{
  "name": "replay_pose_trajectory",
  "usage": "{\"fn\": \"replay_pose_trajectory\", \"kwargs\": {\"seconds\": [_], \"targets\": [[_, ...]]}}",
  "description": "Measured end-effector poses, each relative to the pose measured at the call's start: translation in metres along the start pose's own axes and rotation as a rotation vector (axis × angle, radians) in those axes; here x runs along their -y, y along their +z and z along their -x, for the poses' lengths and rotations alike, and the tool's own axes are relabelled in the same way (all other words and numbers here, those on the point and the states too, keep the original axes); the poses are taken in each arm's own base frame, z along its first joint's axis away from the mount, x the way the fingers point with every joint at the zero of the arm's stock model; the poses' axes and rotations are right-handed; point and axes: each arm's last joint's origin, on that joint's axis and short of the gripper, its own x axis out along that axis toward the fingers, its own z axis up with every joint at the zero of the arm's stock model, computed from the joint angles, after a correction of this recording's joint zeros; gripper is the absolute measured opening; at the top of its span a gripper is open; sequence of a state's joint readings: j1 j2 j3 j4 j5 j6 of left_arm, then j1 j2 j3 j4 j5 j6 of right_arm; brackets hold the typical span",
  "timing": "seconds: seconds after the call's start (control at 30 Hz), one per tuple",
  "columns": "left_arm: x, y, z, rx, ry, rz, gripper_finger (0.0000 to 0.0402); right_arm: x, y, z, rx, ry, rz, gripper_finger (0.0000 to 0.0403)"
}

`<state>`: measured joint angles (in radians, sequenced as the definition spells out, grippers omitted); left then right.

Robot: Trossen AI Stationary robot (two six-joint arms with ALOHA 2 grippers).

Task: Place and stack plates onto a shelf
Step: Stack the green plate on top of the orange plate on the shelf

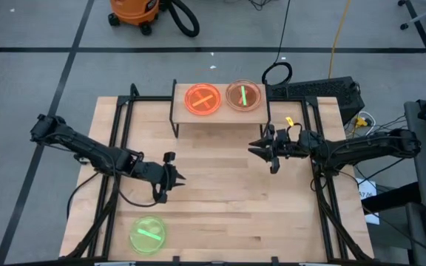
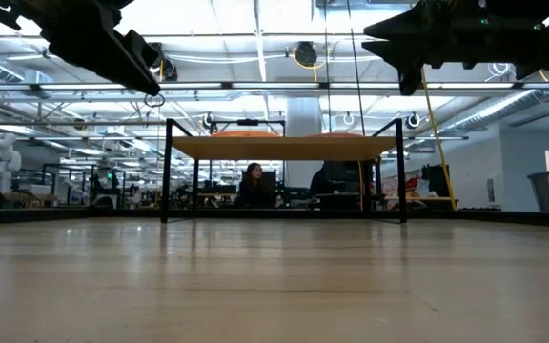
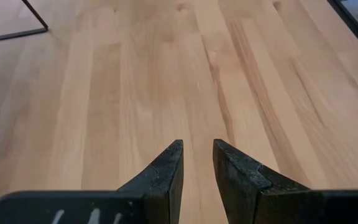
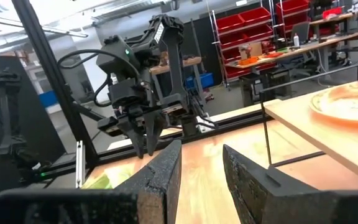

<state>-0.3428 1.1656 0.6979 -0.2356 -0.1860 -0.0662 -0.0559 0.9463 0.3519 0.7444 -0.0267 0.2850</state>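
Observation:
The shelf stands at the table's far middle on thin black legs. Two plates lie flat on it: an orange-red plate and, to its right, a paler orange plate with a green streak. A neon green plate lies flat near the table's near-left edge. My left gripper hovers over bare wood left of centre, a short way beyond the green plate; its fingers are narrowly open and empty. My right gripper hovers just near of the shelf's right end, narrowly open and empty, pointing toward the left arm.
Bare wood lies between the two grippers and under the shelf. Black rails run along the table's left and right sides. The shelf's thin leg stands close beside my right gripper. People sit at desks in the room beyond.

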Motion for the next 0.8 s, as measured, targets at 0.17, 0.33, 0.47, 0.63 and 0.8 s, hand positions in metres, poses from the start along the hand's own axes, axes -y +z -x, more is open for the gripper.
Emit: {"fn": "replay_pose_trajectory", "kwargs": {"seconds": [0.17, 0.33, 0.47, 0.63, 0.8], "targets": [[0.000, 0.000, 0.000, 0.000, 0.000, 0.024, 0.0094, 0.000, 0.000, 0.000, 0.000, 0.000, -0.010, 0.0100], [0.000, -0.002, 0.000, -0.020, 0.001, 0.011, 0.0094, 0.000, 0.000, 0.000, 0.000, 0.000, -0.005, 0.0100], [0.000, -0.004, 0.000, -0.036, 0.002, -0.030, 0.0094, 0.000, 0.000, 0.000, 0.000, -0.003, -0.002, 0.0100], [-0.001, -0.008, 0.000, -0.079, 0.002, -0.023, 0.0095, 0.000, 0.000, 0.000, 0.000, -0.003, -0.002, 0.0100], [-0.001, -0.013, 0.001, -0.134, 0.008, -0.019, 0.0095, 0.000, 0.000, 0.000, 0.000, -0.004, -0.001, 0.0100]]}}
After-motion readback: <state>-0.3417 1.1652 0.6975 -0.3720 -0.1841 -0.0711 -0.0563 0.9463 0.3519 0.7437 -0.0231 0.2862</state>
